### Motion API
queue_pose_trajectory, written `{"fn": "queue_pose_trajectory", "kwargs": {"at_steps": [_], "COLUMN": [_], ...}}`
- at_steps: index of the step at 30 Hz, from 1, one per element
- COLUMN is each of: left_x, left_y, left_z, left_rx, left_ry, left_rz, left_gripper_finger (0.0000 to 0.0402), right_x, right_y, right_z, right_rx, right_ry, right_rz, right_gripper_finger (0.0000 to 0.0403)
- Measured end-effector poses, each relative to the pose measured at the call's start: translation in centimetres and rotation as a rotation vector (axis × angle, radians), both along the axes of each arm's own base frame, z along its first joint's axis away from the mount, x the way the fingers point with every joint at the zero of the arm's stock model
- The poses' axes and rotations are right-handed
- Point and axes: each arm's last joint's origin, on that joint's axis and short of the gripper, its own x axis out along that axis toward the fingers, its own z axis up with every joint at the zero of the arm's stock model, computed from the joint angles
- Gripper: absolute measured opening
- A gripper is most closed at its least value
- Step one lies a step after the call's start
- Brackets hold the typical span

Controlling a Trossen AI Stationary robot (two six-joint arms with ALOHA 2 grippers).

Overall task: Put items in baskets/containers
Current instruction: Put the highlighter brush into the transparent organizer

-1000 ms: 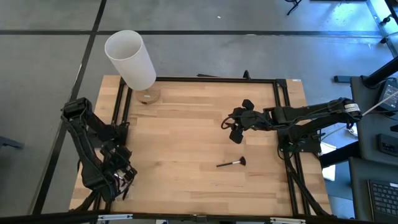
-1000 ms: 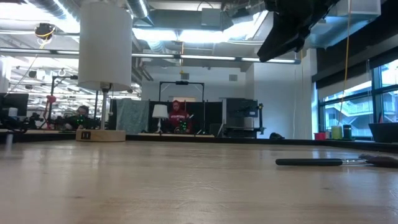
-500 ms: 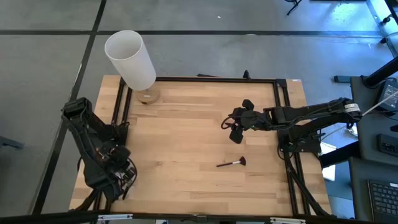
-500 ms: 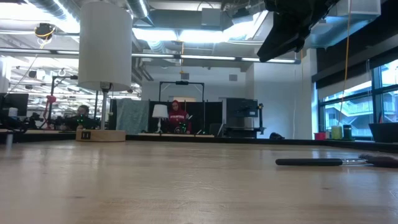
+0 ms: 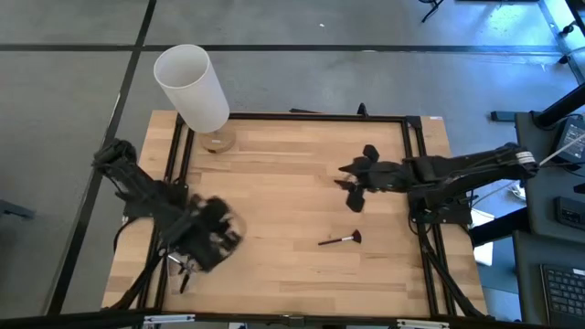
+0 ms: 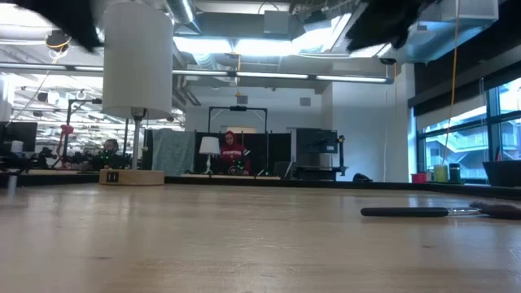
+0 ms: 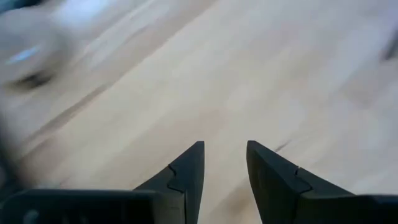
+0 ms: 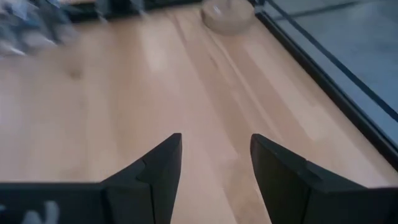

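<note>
One makeup brush (image 5: 340, 239) lies flat on the wood, with a dark handle and a small tuft; the low view shows it at the right (image 6: 423, 212). A see-through container stands at the table's near-left, by my left arm. My right gripper (image 5: 350, 177) hangs open above the table, on the far side of the brush, and its wrist view (image 8: 215, 152) shows only bare wood between the fingers. My left gripper (image 5: 219, 234) is open over the table's near-left part, blurred; in its wrist view (image 7: 224, 163) it also has bare wood below it.
A tall white cylinder (image 5: 192, 87) stands on a round wooden base (image 5: 218, 142) at the far-left corner; the right wrist view shows that base (image 8: 227, 15). A black frame (image 5: 302, 117) runs along the table's edges. Bare wood lies between the two arms.
My left arm has swung quickly from the near-left corner out over the table, toward the right. My right gripper has risen a little and turned slightly. The brush has stayed where it was.
</note>
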Motion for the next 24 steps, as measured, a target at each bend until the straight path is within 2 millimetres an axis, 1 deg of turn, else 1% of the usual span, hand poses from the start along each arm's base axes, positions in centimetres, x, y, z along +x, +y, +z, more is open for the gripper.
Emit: {"fn": "queue_pose_trajectory", "kwargs": {"at_steps": [3, 6, 10, 13, 15, 18, 21, 24], "left_x": [4.3, 8.6, 14.2, 18.0, 20.1, 22.9, 25.5, 27.7], "left_y": [1.7, 3.3, 4.3, 4.8, 5.1, 5.7, 5.8, 5.3], "left_z": [-1.2, -2.5, -4.3, -6.3, -8.0, -10.5, -12.4, -14.5], "left_rx": [-0.041, -0.016, 0.053, 0.054, 0.032, 0.004, -0.021, -0.031], "left_ry": [-0.042, -0.127, -0.243, -0.362, -0.426, -0.465, -0.464, -0.422], "left_rz": [-0.076, -0.145, -0.336, -0.475, -0.558, -0.641, -0.688, -0.766], "left_gripper_finger": [0.0115, 0.011, 0.0103, 0.0102, 0.0102, 0.0102, 0.0102, 0.0102], "right_x": [-2.0, -3.8, -5.2, -6.4, -7.1, -7.6, -7.6, -7.5], "right_y": [0.8, 1.3, 1.4, 1.6, 1.8, 2.3, 2.9, 3.5], "right_z": [1.2, 1.3, -0.1, -1.4, -2.0, -2.3, -3.0, -4.3], "right_rx": [0.015, 0.031, 0.08, 0.14, 0.172, 0.175, 0.192, 0.229], "right_ry": [-0.043, -0.019, 0.139, 0.292, 0.353, 0.365, 0.374, 0.406], "right_rz": [0.037, 0.031, -0.026, -0.109, -0.167, -0.225, -0.215, -0.187], "right_gripper_finger": [0.019, 0.019, 0.019, 0.019, 0.019, 0.019, 0.019, 0.019]}}
